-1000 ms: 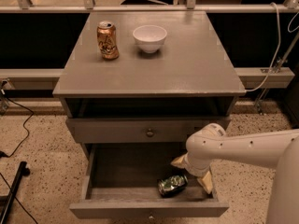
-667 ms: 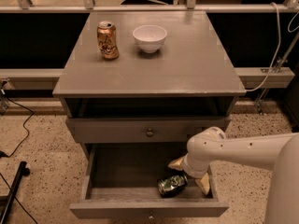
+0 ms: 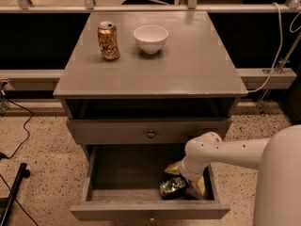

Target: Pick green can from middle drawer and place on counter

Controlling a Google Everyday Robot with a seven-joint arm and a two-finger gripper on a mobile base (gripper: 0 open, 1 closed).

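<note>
The green can [image 3: 172, 186] lies on its side at the front right of the open middle drawer [image 3: 124, 171]. My gripper [image 3: 185, 179] reaches down into the drawer from the right, on a white arm [image 3: 221, 152]. Its two yellowish fingers are spread: one [image 3: 171, 168] is just behind the can, the other [image 3: 198, 187] is to the can's right. The can rests on the drawer floor against the gripper, with neither finger closed on it. The counter [image 3: 188, 65] is the grey cabinet top above.
An orange-gold can [image 3: 108, 41] and a white bowl [image 3: 150, 38] stand at the back of the counter. The upper drawer front [image 3: 150, 132] is closed. A rail and dark gap run behind the cabinet. Cables lie on the speckled floor at left [image 3: 19, 140].
My gripper has shifted slightly left and down toward the green can. The can has stayed in place.
</note>
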